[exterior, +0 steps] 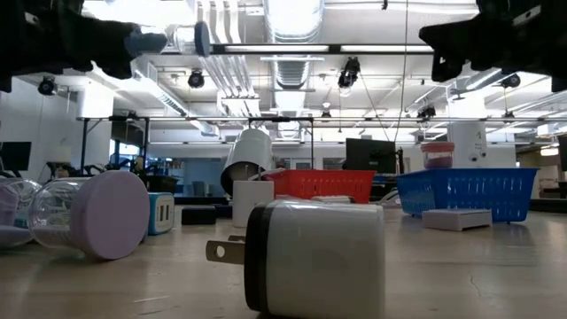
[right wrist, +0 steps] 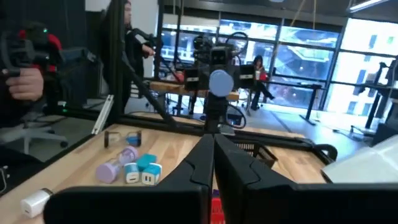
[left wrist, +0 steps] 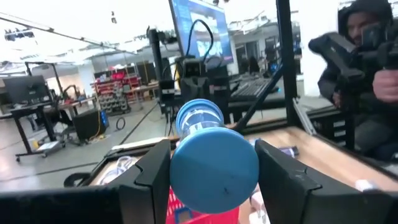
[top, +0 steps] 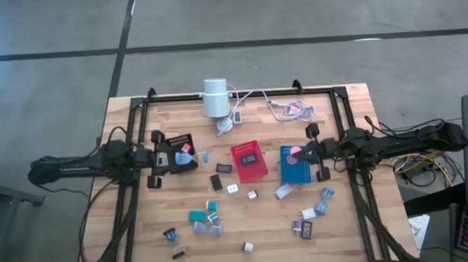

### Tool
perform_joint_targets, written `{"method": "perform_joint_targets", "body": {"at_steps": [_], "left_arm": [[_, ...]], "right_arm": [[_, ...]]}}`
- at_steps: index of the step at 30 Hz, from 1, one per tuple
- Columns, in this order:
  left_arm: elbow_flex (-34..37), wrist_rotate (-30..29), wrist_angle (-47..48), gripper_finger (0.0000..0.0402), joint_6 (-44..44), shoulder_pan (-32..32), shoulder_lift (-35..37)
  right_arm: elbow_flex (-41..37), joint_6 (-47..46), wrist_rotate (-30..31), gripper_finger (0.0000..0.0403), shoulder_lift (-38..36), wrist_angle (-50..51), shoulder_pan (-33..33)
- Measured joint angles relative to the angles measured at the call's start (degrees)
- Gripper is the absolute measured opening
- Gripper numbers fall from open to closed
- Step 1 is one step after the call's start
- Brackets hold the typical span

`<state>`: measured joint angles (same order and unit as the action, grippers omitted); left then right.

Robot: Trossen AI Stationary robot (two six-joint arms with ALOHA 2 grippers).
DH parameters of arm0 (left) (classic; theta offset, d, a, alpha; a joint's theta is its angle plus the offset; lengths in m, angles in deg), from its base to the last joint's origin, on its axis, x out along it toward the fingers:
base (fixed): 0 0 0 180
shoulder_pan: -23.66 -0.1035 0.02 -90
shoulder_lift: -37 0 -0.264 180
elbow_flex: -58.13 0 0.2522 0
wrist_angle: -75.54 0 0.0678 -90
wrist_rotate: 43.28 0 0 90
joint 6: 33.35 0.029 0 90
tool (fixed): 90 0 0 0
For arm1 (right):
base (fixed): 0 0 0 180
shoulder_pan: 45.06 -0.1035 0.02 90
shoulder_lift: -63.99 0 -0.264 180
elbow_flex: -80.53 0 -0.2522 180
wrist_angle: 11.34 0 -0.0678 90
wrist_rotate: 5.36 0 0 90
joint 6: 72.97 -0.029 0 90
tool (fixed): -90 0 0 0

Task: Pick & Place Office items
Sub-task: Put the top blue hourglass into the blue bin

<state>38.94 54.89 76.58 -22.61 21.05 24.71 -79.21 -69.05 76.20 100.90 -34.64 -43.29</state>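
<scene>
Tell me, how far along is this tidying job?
Early on. Done: a dark item lies in the red tray and a pink disc in the blue tray. In hand: the left pincer holds a blue-capped tube by the black tray; the right pincer is shut, empty. Left: many small pieces on the table.

A red mesh plastic tray (top: 249,160) sits on the pale wood-grain surface (top: 359,221); a blue mesh plastic tray (top: 295,173) lies at its 3 o'clock.
</scene>
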Motion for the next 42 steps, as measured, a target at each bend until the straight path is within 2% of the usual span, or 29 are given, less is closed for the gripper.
{"method": "perform_joint_targets", "body": {"at_steps": [7,20,26,30,33,35,38,42], "left_arm": [[0.11,-0.46,2.27,0.0175,2.21,-0.22,0.62],[0.11,-0.47,2.5,0.0175,2.31,-0.28,0.6],[-1.25,-3.32,0.74,0.0175,-1.13,-0.33,0.1],[-3.5,-3.28,0.75,0.0175,-1.61,-0.33,-1.87],[-6.31,-3.21,0.68,0.0175,-1.64,-0.33,-4.42],[-8.31,-3.22,0.67,0.0175,-1.64,-0.33,-6.76],[-11.35,-3.19,0.65,0.0175,-1.66,-0.31,-10.48],[-14.51,-3.13,-1.56,0.0175,-2.17,-0.31,-15.45]], "right_arm": [[-1.41,-1.83,-0.73,0.0008,-0.01,-0.17,2.92],[-1.37,0.08,-0.82,0.0008,0.01,-1.06,3.01],[-1.35,4.96,-4.99,0.0008,1.27,-1.82,2.15],[0.2,4.2,-4.54,0.0008,4.16,-2.8,1.37],[2.4,3.68,-1.1,0.0009,7.36,-2.62,0.86],[4.18,5.68,-1.07,0.0015,10.19,-2.71,0.09],[7.12,10.83,-3.19,0.004,15.2,-2.1,-2.16],[12.55,16.76,-3.01,0.0089,21.62,-2.1,-5.2]]}}
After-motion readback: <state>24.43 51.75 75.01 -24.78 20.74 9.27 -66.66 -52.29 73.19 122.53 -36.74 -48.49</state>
